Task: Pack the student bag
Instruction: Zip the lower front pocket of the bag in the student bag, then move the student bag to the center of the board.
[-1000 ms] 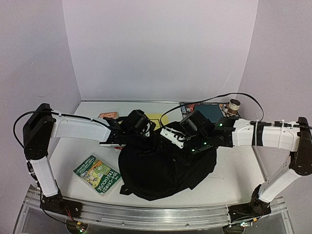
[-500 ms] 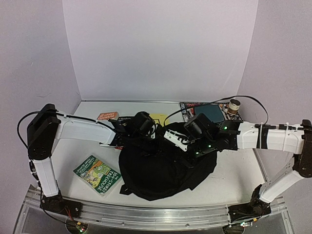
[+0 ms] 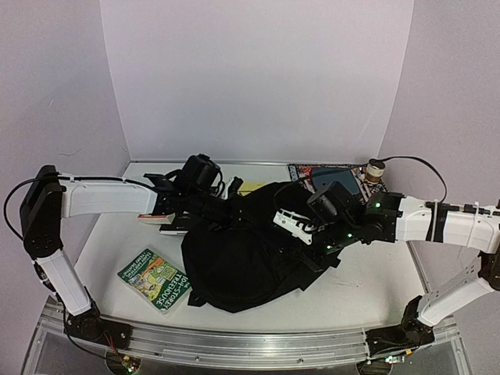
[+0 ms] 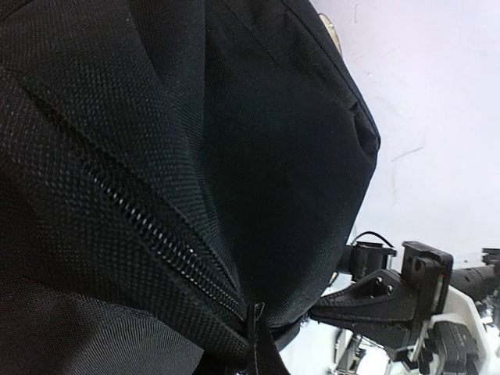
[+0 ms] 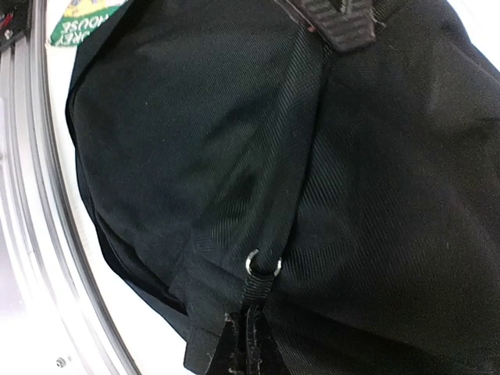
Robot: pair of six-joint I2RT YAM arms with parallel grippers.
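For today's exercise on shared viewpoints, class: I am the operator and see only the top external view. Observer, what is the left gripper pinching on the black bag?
Observer: The left wrist view shows the left gripper shut on the student bag, right where a zipper line runs into the grip.
Operator: Is that zipper open?
Observer: Its teeth look meshed along the visible stretch.
Operator: And the right gripper?
Observer: The right gripper is shut on a strap threaded through a small metal ring.

Top camera looks down from behind; both wrist cameras sit close against the backpack (image 3: 234, 266), shared by all views.
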